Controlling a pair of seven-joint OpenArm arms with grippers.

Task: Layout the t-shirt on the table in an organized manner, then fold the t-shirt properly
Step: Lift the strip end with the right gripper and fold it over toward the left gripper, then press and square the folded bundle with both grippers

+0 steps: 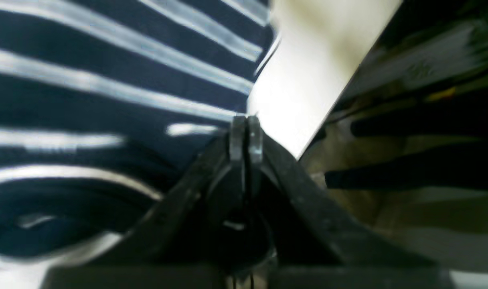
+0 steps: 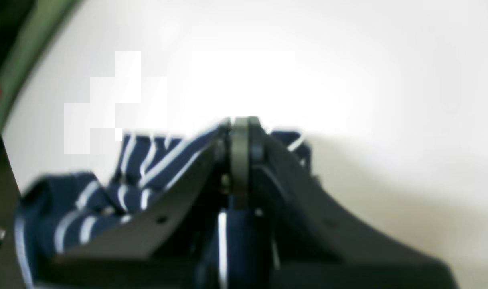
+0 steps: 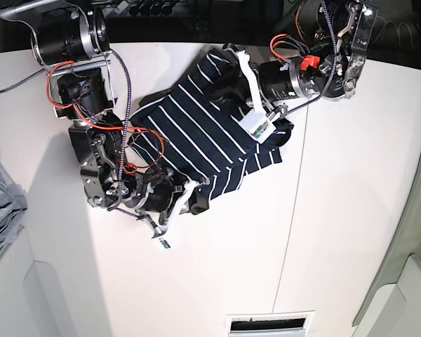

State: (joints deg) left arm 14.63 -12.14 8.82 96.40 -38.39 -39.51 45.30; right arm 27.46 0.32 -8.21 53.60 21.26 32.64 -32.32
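While both arms reach low, claws pinch t-shirt (image 3: 196, 133) edges.

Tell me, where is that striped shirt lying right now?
In the base view the t-shirt lies bunched on the far middle of the white table, stretched between the two arms, just left of the table's dark seam.

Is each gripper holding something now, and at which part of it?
Both are shut on the t-shirt. The right gripper pinches a bunched edge. The left gripper is closed at another edge; which part of the shirt cannot be told.
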